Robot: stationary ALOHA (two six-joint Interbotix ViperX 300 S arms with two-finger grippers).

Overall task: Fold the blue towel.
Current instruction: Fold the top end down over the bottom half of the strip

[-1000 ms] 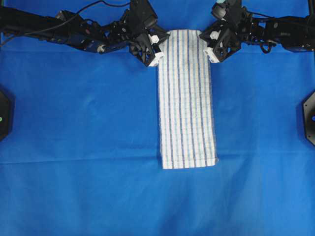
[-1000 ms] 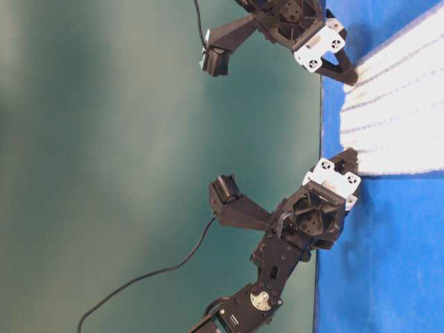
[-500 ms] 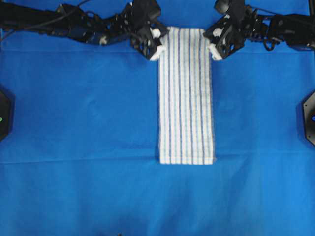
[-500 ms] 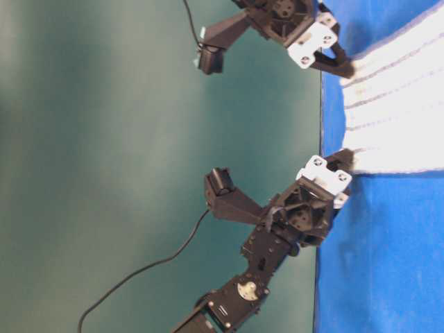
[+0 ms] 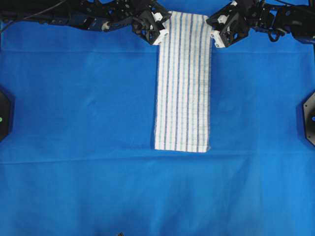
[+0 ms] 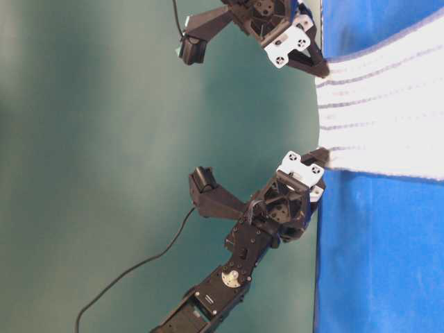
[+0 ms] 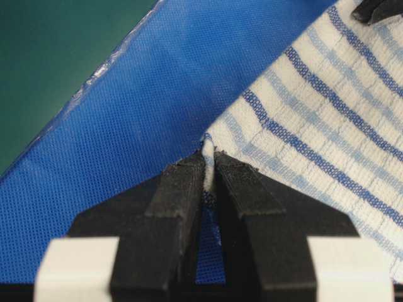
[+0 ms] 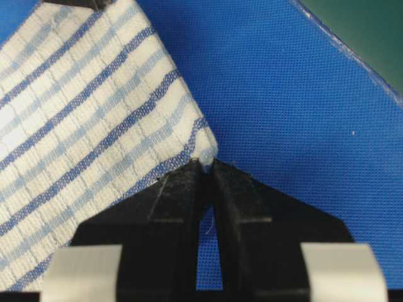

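The blue towel (image 5: 183, 83), white with thin dark-blue stripes, lies as a long narrow strip on the plain blue sheet (image 5: 78, 108), running from the far edge toward the middle. My left gripper (image 5: 162, 30) is shut on its far left corner; the left wrist view shows the corner (image 7: 208, 157) pinched between the fingertips. My right gripper (image 5: 212, 30) is shut on the far right corner (image 8: 204, 154). In the table-level view both grippers (image 6: 320, 69) (image 6: 323, 158) hold the far end (image 6: 374, 111) a little above the table.
The sheet's far edge (image 7: 94, 82) borders a dark green background. Black fixtures sit at the left (image 5: 4, 114) and right (image 5: 309, 117) edges of the overhead view.
Both grippers have moved toward the far edge, pulling the towel with them. Its near end has slid away from the front and now lies higher in the overhead view.
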